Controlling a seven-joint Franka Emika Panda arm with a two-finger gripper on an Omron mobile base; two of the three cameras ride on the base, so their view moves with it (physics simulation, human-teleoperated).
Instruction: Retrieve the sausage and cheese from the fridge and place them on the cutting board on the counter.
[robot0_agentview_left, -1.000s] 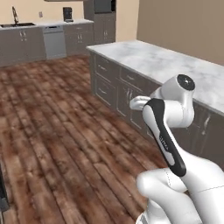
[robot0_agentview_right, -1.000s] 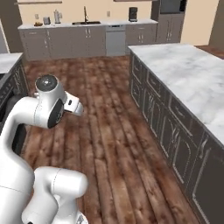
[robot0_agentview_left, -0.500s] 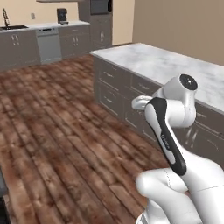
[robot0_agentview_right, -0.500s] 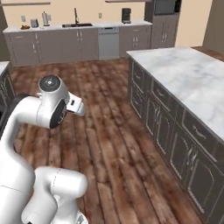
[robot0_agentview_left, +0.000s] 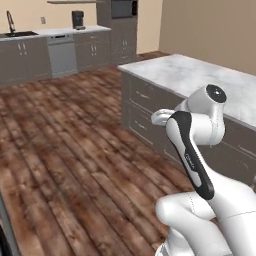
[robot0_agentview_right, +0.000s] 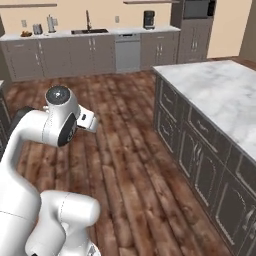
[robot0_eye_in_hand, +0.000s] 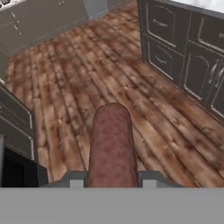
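Protruding from between the fingers of the gripper (robot0_eye_in_hand: 112, 183), the sausage (robot0_eye_in_hand: 111, 146) is clamped at its lower end, jaws narrowly parted around it. Wooden floor (robot0_eye_in_hand: 65, 83) lies beneath; the counter (robot0_agentview_right: 225, 97) cabinets stand at two o'clock.
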